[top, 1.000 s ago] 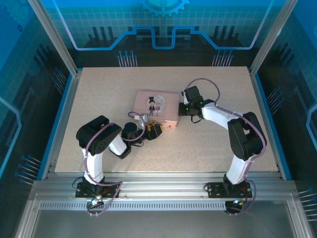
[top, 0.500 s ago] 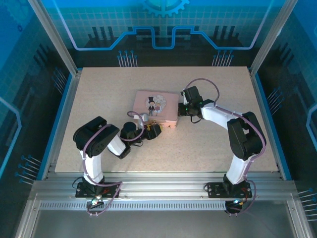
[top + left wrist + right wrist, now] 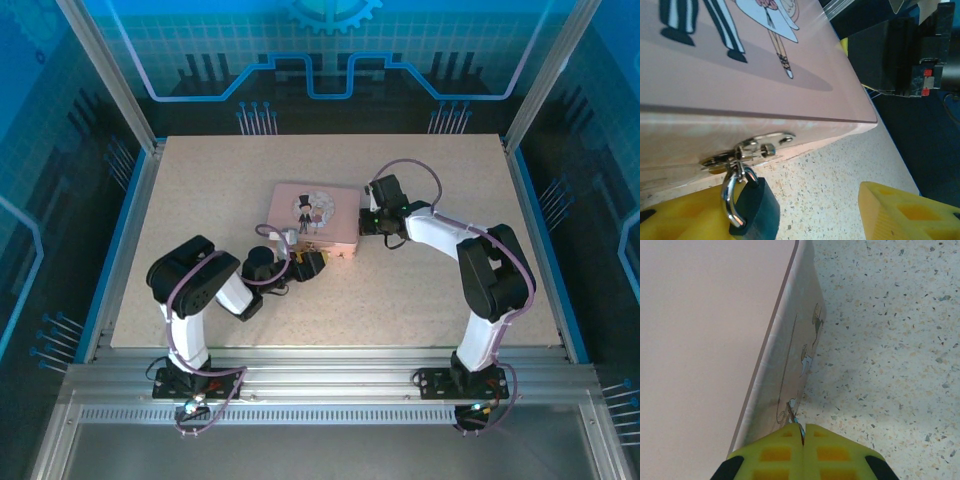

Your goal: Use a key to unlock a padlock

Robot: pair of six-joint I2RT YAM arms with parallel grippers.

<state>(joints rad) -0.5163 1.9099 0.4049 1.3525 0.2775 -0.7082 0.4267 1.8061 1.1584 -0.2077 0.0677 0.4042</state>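
Toward the near middle of the speckled bench (image 3: pixel 420 300), the left hand (image 3: pixel 312 262) has its yellow fingers (image 3: pixel 905 212) spread apart, gripping nothing. Between them hangs the small dark padlock (image 3: pixel 752 207) with a silver shackle, hooked on the metal clasp (image 3: pixel 747 150) of the pink rectangular box (image 3: pixel 330 228) with a cartoon couple on its lid. At the box's right end, the right hand (image 3: pixel 368 220) is pinched closed on the tiny thin silvery key (image 3: pixel 796 421), its tip just beside the box wall.

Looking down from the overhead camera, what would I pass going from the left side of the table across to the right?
Left arm → pink box → right arm
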